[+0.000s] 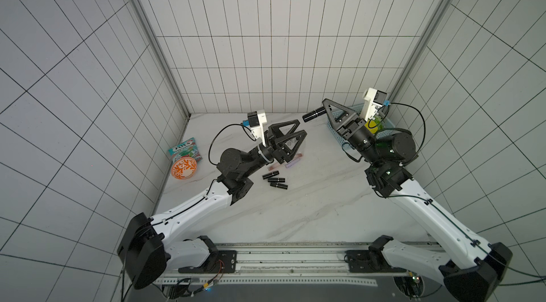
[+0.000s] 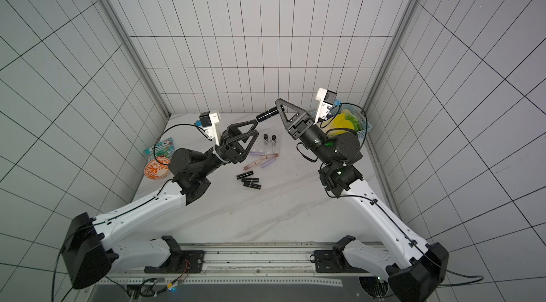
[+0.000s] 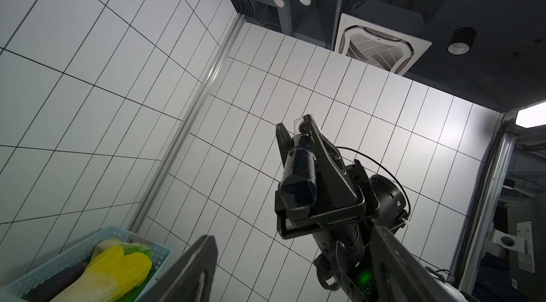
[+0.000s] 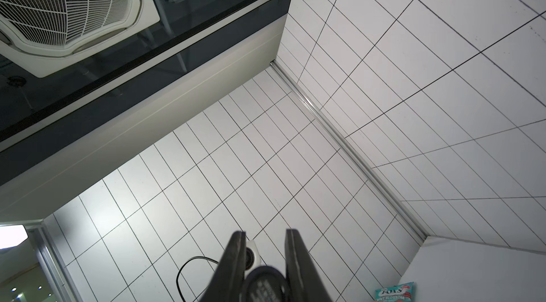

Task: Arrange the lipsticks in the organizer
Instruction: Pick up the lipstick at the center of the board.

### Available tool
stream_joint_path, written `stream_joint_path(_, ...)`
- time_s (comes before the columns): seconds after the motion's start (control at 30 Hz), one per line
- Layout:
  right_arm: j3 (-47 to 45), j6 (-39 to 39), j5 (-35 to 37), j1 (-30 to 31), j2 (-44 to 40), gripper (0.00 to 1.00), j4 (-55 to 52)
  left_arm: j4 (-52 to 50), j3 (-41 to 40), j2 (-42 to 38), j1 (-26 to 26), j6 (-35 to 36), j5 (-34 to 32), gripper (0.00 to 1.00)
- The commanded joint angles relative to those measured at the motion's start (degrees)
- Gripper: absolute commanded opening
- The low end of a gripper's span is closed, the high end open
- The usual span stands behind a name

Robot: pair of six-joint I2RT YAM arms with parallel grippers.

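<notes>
Above the desk (image 2: 266,212), the right hand (image 2: 280,108) is pinching a lipstick (image 2: 267,115) by its end; the spread-apart left hand (image 2: 256,126) is coming up to take its free end.

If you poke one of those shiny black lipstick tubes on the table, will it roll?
Probably: the three glossy black lipstick tubes lie sideways, round, on the smooth marbled table. They are small, so likely light, and the gloss may be slippery.
</notes>
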Motion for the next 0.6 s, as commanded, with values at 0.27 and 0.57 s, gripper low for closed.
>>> stream_joint_path(0.27, -1.46, 1.31, 1.12, 1.93, 1.05, 0.11, 4.52, 2.27, 4.01, 2.36, -0.63, 2.86, -1.45, 0.58)
stream_joint_path(0.57, -1.29, 1.75, 0.77, 2.39, 1.9, 0.11, 5.22, 2.19, 4.53, 2.6, -0.63, 3.12, -1.98, 0.39)
